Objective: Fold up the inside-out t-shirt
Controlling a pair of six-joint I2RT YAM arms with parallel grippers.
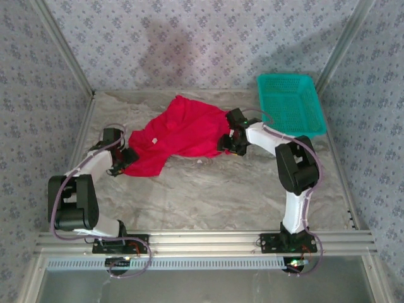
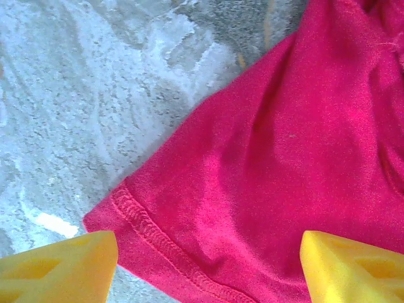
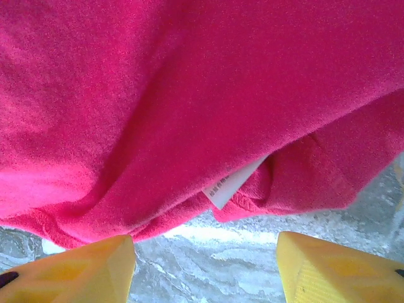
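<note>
A small white tag [image 3: 230,186] is seen in the right wrist view, sticking out from a fold near the lower edge of the inside-out t-shirt [image 3: 189,95]. Faint dark print is carried on it, but it is too small and blurred to be read. No other writing can be made out on the red cloth.

A teal mesh basket [image 1: 314,104] is placed at the far right corner of the table [image 1: 208,196]. The t-shirt lies outside it.

The t-shirt [image 1: 180,136] is spread in a loose, rumpled heap on the far half of the marbled table, between the two arms. A stitched hem [image 2: 158,243] is shown in the left wrist view, running diagonally along the cloth's lower left edge, with bare table beside it.

The left gripper [image 2: 205,278] is held wide open at the shirt's near left corner [image 1: 123,161]. Its yellow fingers [image 2: 57,268] are set well apart, with the hemmed corner lying between them, and nothing is pinched.

The right gripper [image 3: 205,271] is placed at the shirt's right edge [image 1: 226,144]. Its jaws are also parted, the yellow fingers [image 3: 341,268] sit just short of the cloth edge, bare table is seen between them, and nothing is gripped.
</note>
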